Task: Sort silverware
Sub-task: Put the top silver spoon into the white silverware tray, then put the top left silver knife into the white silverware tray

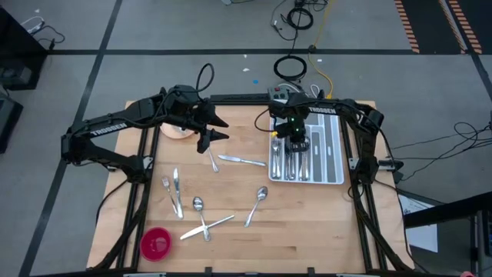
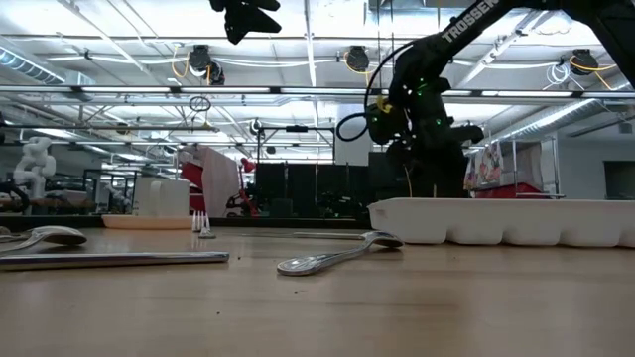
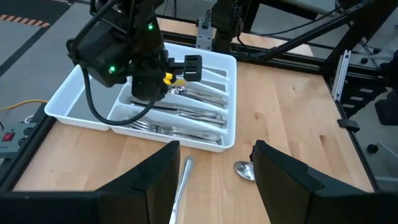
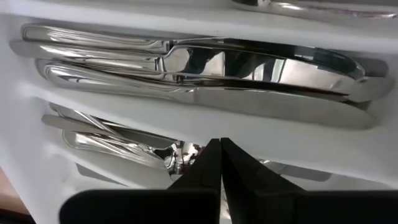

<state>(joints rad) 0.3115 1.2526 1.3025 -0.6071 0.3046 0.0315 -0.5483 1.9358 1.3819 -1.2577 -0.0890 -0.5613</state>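
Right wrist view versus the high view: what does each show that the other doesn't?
Only the right wrist view: close up, stacked knives in one compartment, more pieces in the next, and the right end effector shut just above them.

Only the high view: the left end effector open over the table, loose silverware still unsorted on the wood, and a red dish at the near corner.

Both: the white tray with sorted silverware inside.

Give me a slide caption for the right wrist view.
Right gripper, shut, poised over stacked knives in the white cutlery tray.
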